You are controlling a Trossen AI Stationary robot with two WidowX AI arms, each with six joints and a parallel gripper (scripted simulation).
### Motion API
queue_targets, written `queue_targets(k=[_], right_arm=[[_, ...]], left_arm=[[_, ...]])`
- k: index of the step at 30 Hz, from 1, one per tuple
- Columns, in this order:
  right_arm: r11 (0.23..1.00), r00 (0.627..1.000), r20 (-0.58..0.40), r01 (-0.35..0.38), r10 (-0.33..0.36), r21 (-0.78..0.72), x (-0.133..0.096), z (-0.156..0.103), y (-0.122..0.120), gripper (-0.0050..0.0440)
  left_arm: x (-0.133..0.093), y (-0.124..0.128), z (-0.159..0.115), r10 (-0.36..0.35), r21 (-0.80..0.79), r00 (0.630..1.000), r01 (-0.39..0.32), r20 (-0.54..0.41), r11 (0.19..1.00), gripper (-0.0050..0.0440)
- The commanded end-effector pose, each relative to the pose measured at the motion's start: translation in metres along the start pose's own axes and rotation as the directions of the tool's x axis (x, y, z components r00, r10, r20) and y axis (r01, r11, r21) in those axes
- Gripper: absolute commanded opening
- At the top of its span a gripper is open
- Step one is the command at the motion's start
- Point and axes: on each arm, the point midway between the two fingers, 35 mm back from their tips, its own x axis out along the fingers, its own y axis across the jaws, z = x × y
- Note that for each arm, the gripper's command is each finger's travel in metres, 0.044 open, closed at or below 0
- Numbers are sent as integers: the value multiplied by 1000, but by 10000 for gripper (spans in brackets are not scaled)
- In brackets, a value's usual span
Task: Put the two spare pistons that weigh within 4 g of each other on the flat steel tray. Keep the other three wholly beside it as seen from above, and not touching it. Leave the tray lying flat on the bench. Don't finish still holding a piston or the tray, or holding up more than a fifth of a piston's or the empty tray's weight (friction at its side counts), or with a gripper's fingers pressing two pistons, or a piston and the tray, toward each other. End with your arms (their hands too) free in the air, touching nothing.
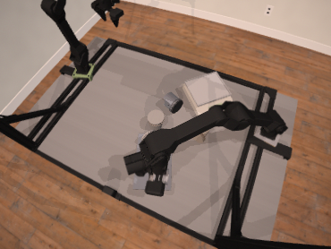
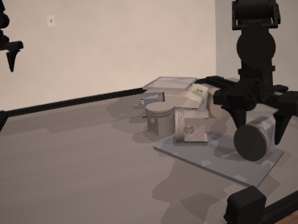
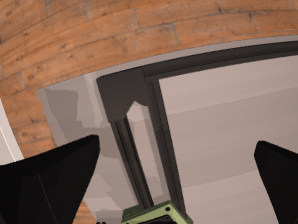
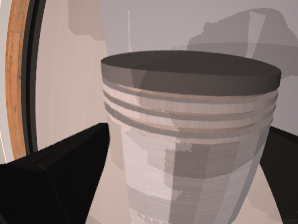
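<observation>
The flat steel tray (image 2: 217, 159) lies on the bench, mostly under my right arm in the top view (image 1: 140, 181). My right gripper (image 2: 258, 125) is open, its fingers standing on either side of a piston (image 2: 253, 138) that lies on its side on the tray; this piston fills the right wrist view (image 4: 186, 143). A second piston (image 2: 189, 126) lies on its side on the tray's far end. An upright piston (image 1: 155, 118) stands just off the tray. Another piston (image 1: 172, 101) lies on its side further back. My left gripper (image 1: 109, 11) is open and empty, high above the far corner.
A white scale box (image 1: 207, 90) stands at the back by the right arm's base, and a beige object (image 2: 215, 105) lies partly hidden in front of it. A black frame (image 1: 241, 179) borders the bench. The left arm's green base mount (image 3: 156, 216) shows in the left wrist view.
</observation>
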Motion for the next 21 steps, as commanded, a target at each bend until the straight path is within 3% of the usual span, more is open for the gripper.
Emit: queue_targets(k=[1,21], right_arm=[[1000,1000,-1,1,-1,-2,1,-3,-1,378],[1000,1000,-1,1,-1,-2,1,-33,-1,378]], left_arm=[[0,0,0,-2,1,1000,2,-1,1000,440],[0,0,0,-2,1,1000,2,-1,1000,440]])
